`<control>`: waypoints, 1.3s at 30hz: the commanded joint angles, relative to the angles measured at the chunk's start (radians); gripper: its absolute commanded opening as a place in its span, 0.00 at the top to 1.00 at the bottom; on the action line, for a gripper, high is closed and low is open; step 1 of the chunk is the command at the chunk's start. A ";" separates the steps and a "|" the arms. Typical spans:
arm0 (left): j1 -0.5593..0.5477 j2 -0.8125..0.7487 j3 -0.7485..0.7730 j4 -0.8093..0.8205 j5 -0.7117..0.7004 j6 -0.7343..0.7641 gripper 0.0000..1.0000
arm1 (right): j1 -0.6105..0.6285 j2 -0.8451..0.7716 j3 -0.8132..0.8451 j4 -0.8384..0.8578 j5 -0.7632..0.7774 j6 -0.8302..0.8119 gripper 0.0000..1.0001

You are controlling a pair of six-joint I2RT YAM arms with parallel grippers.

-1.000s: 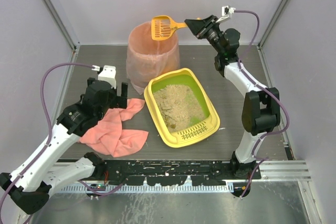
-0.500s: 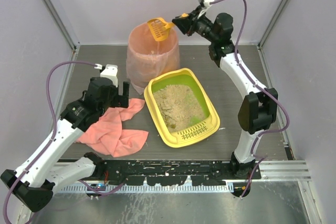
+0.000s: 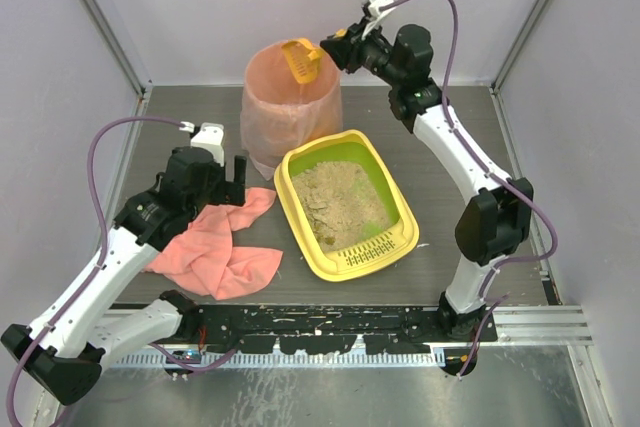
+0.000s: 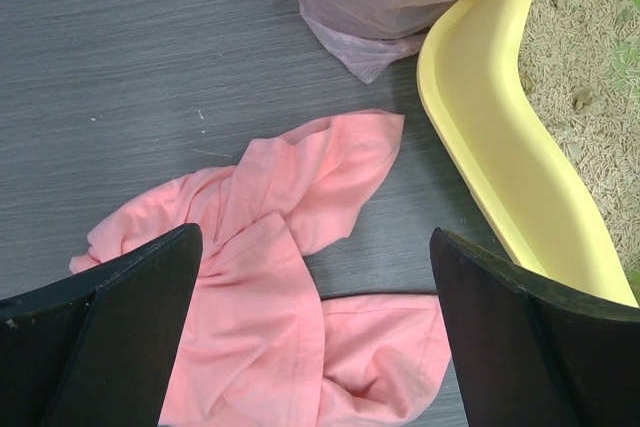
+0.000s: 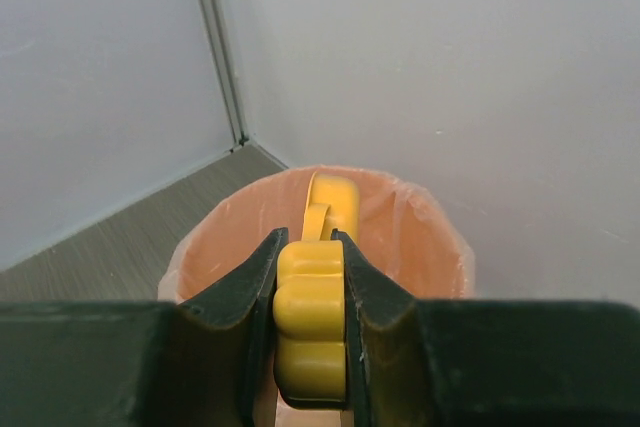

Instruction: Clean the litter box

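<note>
The yellow litter box sits mid-table, lime-green inside, beige litter in it, its grate end toward the near edge. Its yellow rim shows at the right of the left wrist view. My right gripper is shut on the handle of the orange slotted scoop and holds it tipped downward over the mouth of the pink-lined bin. In the right wrist view the scoop handle sits between the jaws above the bin. My left gripper is open and empty above the pink cloth.
The pink cloth lies crumpled on the dark table left of the litter box. The bin's plastic liner touches the table behind the box. Grey walls close in the back and both sides.
My right gripper has swung left and rolled, so the scoop went from flat above the bin's rim to tipped down into its mouth. The left arm has barely moved.
</note>
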 commanded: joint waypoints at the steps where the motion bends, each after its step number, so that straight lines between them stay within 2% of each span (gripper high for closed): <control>1: 0.012 -0.027 0.004 0.020 -0.019 -0.014 0.01 | -0.003 -0.162 0.006 0.132 0.116 0.154 0.99; 4: 0.017 -0.040 0.001 0.023 -0.031 -0.014 0.02 | -0.004 -0.235 -0.003 0.144 0.171 0.226 0.99; 8: 0.022 -0.066 -0.009 0.038 -0.035 -0.015 0.02 | -0.006 -0.355 -0.045 0.046 0.226 0.247 0.99; 13: 0.036 -0.093 -0.011 0.046 -0.088 -0.026 0.02 | -0.035 -0.535 -0.238 0.005 0.202 0.292 0.98; 17: 0.040 -0.108 -0.020 0.074 -0.049 -0.031 0.02 | -0.046 -0.691 -0.443 -0.036 0.219 0.342 0.98; 23: 0.041 -0.096 0.011 0.081 -0.015 -0.068 0.02 | -0.047 -0.838 -0.596 -0.274 0.287 0.313 0.99; 28: 0.040 -0.087 0.031 0.124 -0.004 -0.085 0.02 | -0.044 -0.863 -0.631 -0.487 0.345 0.269 0.99; 33: 0.040 -0.032 0.045 0.137 0.049 -0.092 0.01 | -0.028 -0.805 -0.634 -0.593 0.403 0.254 0.99; 39: 0.040 -0.065 0.072 0.117 -0.007 -0.036 0.02 | 0.119 -0.665 -0.598 -0.623 0.613 0.208 0.99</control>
